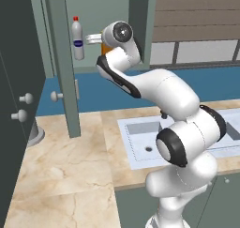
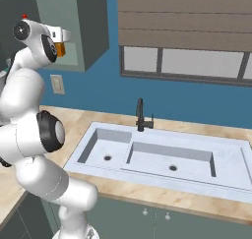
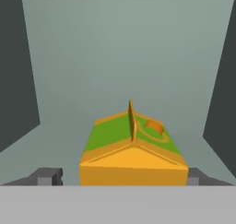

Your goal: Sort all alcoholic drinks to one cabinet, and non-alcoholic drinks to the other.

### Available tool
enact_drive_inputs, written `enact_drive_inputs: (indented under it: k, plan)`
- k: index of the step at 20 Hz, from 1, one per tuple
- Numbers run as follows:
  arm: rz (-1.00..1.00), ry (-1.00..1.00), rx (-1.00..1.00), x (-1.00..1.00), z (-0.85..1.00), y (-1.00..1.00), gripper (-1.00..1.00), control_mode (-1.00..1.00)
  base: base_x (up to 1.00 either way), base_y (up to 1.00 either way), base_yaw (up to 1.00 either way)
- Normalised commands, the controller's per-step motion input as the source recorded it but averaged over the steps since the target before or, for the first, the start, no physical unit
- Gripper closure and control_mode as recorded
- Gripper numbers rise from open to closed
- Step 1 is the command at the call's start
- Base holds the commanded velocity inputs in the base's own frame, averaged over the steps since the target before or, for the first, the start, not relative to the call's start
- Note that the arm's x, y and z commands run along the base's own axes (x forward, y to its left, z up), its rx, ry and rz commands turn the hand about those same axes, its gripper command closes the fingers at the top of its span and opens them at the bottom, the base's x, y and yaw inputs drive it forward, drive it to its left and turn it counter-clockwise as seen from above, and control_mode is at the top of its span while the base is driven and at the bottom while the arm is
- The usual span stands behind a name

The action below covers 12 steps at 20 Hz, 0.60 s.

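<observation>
Legible markings: none found.
The blue label on the white bottle (image 1: 78, 38) was too small to read.

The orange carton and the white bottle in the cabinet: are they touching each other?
Apart. In the left base view the white bottle stands at the cabinet's left, and bare back wall shows between it and the orange carton by the robot's hand.

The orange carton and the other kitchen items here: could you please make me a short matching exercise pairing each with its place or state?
Things:
1. orange carton
2. white bottle
3. faucet
4. gripper

Descriptions:
A. stands behind the sink basin
B. upright on the open cabinet's shelf
C. reaching into the cabinet
D. between the two finger tips

Pairs: 1-D, 2-B, 3-A, 4-C
</observation>
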Motion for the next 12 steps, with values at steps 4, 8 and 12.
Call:
enact_drive_inputs:
  k: [4, 8, 12]
  plan:
    - [0.00, 0.00, 0.00, -0.11, 0.00, 0.00, -1.00, -1.00, 0.00, 0.00, 0.00]
    - [0.00, 0.00, 0.02, -0.45, 0.08, -0.05, -1.00, -1.00, 0.00, 0.00, 0.00]
    - [0.00, 0.00, 0.05, -0.85, 0.25, -0.17, -1.00, -1.00, 0.00, 0.00, 0.00]
